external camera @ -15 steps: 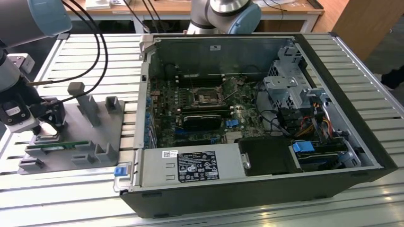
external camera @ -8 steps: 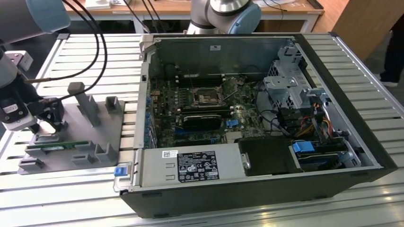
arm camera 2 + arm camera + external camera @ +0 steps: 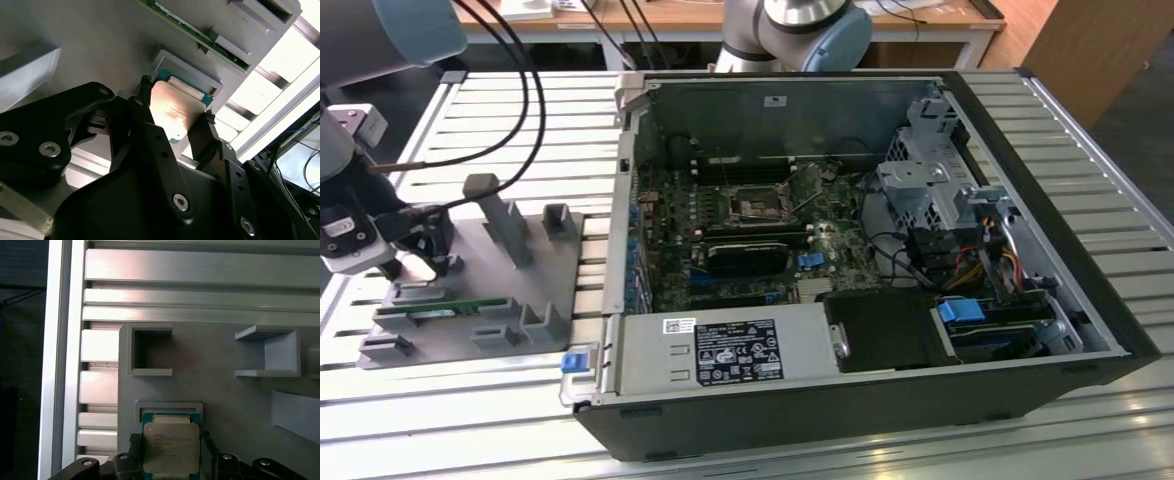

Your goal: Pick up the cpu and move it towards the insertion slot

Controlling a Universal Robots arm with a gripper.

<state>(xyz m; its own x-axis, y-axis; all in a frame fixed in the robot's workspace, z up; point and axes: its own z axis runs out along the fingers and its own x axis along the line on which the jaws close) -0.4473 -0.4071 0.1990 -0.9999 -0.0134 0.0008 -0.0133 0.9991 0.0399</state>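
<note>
Second wrist view: gripper fingers are closed on opposite edges of the cpu, which seems raised slightly off its pocket in the grey fixture tray at the exterior view's left. Grasp judged made; the carry is left to do. The insertion slot lies well apart to the exterior view's right, inside the open computer case, with the case's left wall and black cables between.

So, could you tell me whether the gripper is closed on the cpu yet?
Shut on the cpu: in the second wrist view the gripper has its fingers pressed against two opposite edges, over the grey holder.
</note>
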